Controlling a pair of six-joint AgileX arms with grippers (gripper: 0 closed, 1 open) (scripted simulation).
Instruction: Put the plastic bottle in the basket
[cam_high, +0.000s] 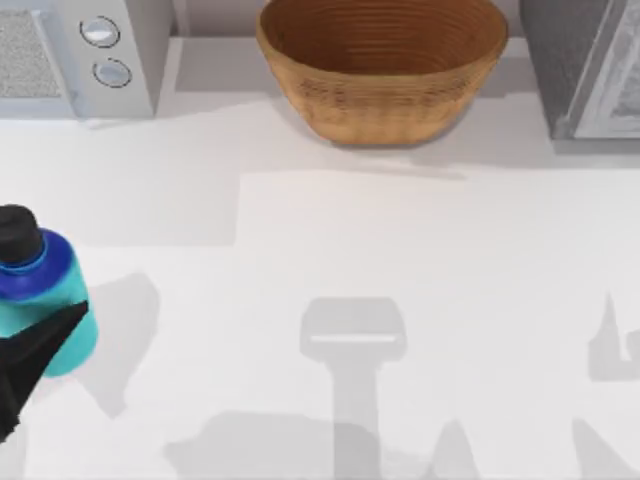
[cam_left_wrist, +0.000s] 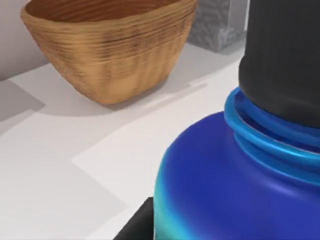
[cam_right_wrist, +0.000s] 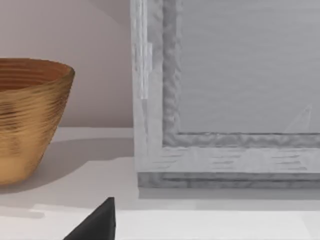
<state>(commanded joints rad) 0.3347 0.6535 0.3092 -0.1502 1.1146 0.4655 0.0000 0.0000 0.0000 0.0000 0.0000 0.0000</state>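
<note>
Left hand (cam_high: 25, 370), a dark pointed shape at the surface's (cam_high: 400, 250) left edge, touches the plastic bottle (cam_high: 45, 295); whether it grips, I cannot tell. Big round woven basket (cam_high: 382, 65) sits far back. Small smooth bottle is well apart from it.

Light was bright and even over the white table (cam_high: 420, 260), with no glare. Soft grey shadows of the arms lay toward six o'clock in the top view, and the basket (cam_high: 385, 70) cast a pale shadow toward its four o'clock. In the left wrist view the plastic bottle (cam_left_wrist: 240, 180) loomed very close, its shoulder showing a smooth sheen. Basket weave looked slightly smeared.
</note>
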